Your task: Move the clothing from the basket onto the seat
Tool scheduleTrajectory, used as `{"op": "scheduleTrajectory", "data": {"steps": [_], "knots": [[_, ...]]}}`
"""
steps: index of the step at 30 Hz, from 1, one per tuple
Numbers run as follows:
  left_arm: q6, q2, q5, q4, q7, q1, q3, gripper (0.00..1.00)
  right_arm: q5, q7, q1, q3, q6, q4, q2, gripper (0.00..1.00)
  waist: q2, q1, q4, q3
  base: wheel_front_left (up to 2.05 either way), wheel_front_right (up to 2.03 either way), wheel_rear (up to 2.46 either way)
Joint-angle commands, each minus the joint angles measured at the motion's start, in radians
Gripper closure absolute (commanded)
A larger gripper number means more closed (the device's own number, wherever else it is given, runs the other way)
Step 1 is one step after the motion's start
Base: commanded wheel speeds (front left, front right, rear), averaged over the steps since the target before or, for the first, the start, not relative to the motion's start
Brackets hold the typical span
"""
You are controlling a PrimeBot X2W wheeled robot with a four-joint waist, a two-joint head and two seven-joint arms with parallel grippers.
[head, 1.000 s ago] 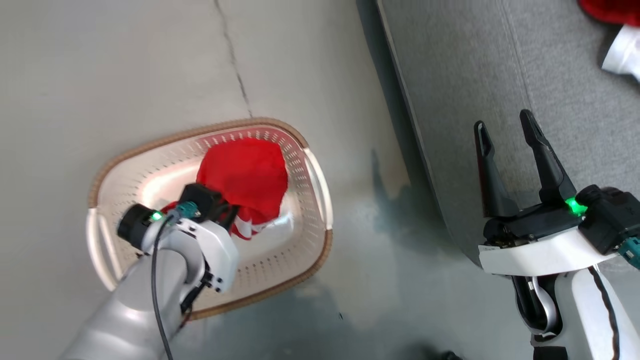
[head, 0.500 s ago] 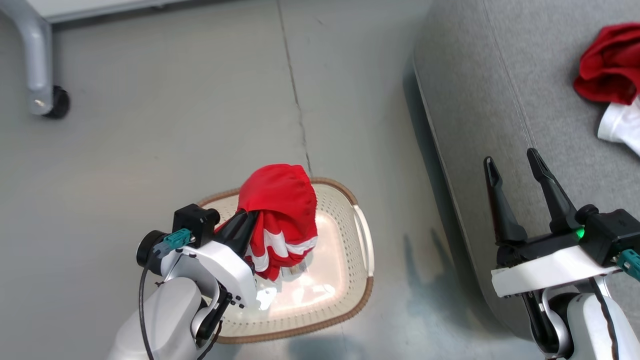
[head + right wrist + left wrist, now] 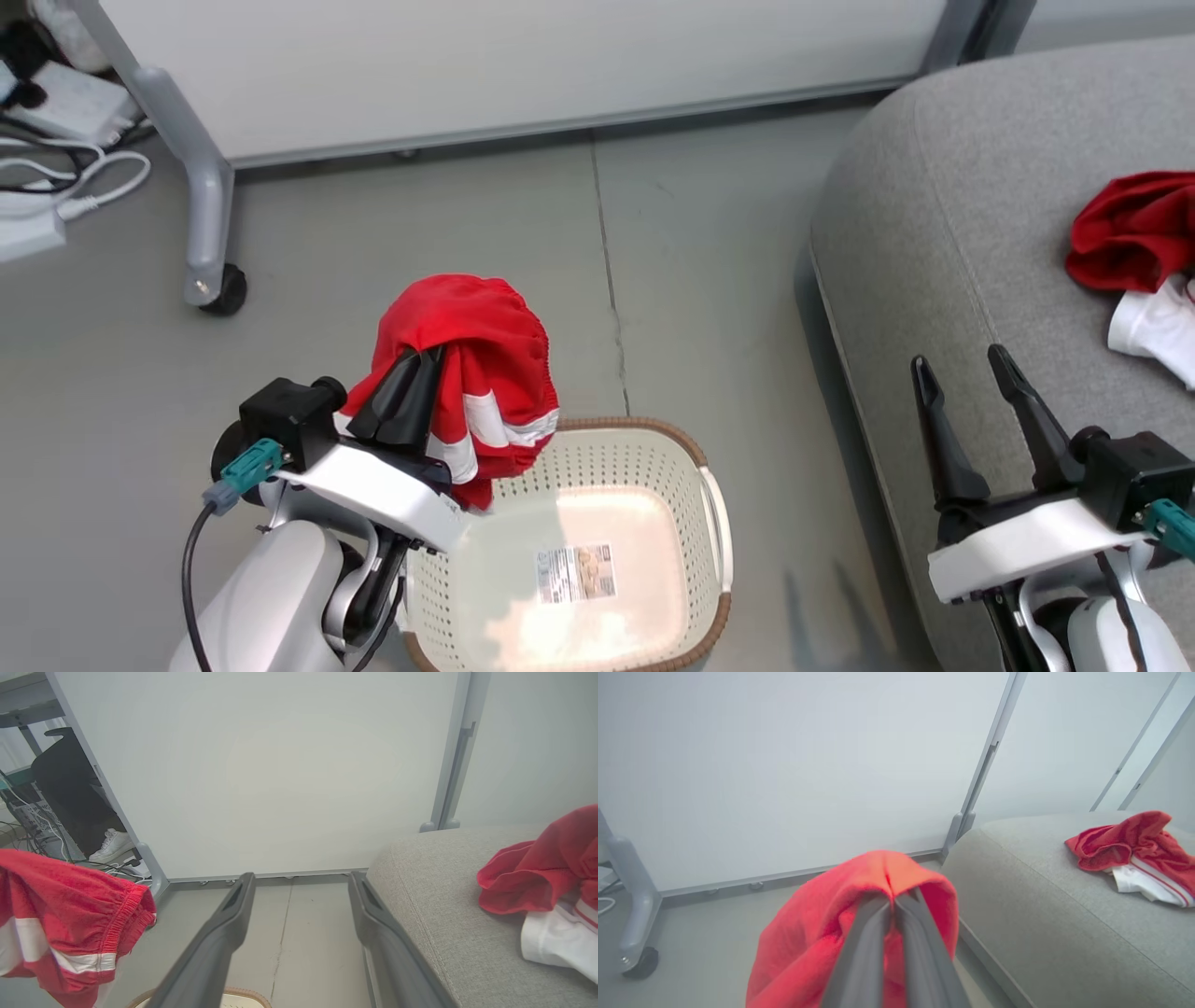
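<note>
The left end effector (image 3: pixel 422 359) holds a red garment (image 3: pixel 476 336) raised above the basket (image 3: pixel 717 523). This height appears sufficient for the hanging fabric to pass over the rim toward the seat (image 3: pixel 934 233). Its fingers are pressed together, pinching a fold of the fabric. The basket holds no fabric. The right end effector (image 3: pixel 959 359) is spread wide and empty, over the seat edge. A second garment (image 3: pixel 1130 224) lies on the seat.

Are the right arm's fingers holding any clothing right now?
No, the right gripper is open, its fingers spread with nothing between them.
</note>
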Motion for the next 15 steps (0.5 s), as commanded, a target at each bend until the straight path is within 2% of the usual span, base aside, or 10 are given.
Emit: {"op": "scheduleTrajectory", "data": {"steps": [1, 8, 15], "knots": [[0.005, 0.0, 0.019, -0.044, -0.005, 0.021, 0.027, 1.0, 0.003, 0.011, 0.021, -0.006, 0.002, 0.005, -0.006, 0.0, -0.0001, 0.0, 0.011, -0.045, 0.0, 0.0, 0.0], [0.001, -0.016, 0.035, -0.152, -0.003, 0.067, 0.081, 1.0, 0.009, 0.031, 0.059, -0.012, 0.002, 0.005, -0.006, 0.0, -0.0001, 0.0, 0.014, -0.105, 0.0, 0.0, 0.0], [0.022, -0.021, 0.069, -0.239, -0.003, 0.144, 0.1, 1.0, 0.019, 0.046, 0.114, -0.014, 0.002, 0.0, -0.006, 0.0, -0.0001, 0.0, 0.003, -0.176, 0.0, 0.0, 0.0]]}}
